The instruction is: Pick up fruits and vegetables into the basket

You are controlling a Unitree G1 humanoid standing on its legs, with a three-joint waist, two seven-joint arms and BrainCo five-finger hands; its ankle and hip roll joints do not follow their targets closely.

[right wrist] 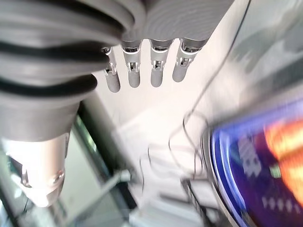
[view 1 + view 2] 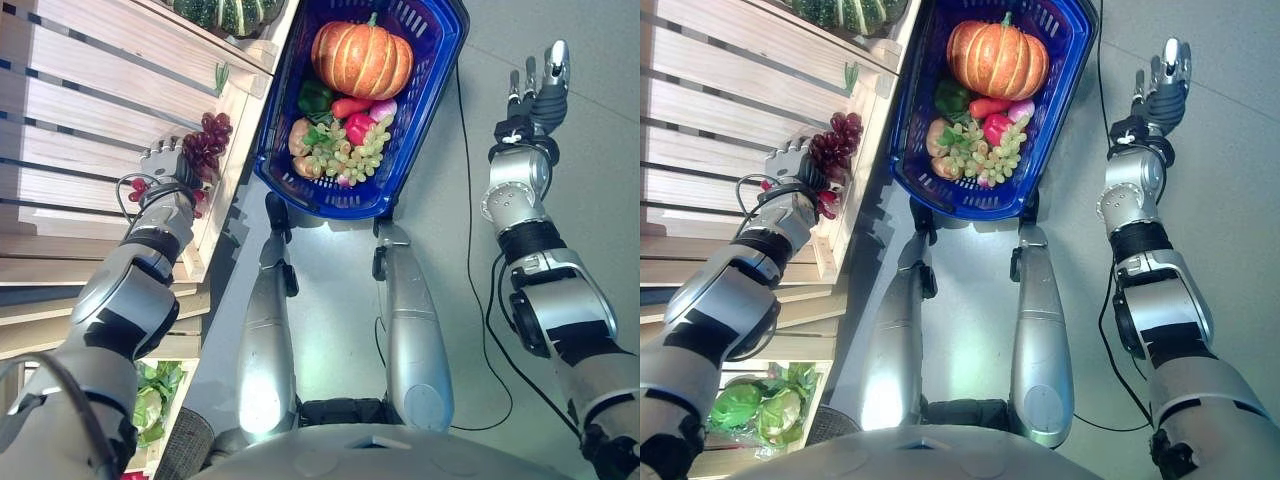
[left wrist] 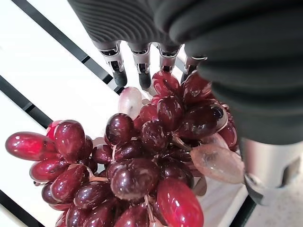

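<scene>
Over the wooden shelf [image 2: 90, 110], left hand [image 2: 165, 160] reaches for red grapes [image 2: 207, 140] beside the basket [image 2: 440, 60]

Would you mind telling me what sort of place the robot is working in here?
Probably a mock grocery or market stall: slatted wooden shelves carry red grapes and a green squash, and a blue shopping basket on the floor already holds a pumpkin and other produce.

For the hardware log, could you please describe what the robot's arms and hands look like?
Both arms are silver-grey shells broken by black joint bands. The left hand and the right hand each have a dark ribbed cover over the palm and thumb base, with silver fingers ending in dark tips and a thicker silver thumb set apart.
</scene>
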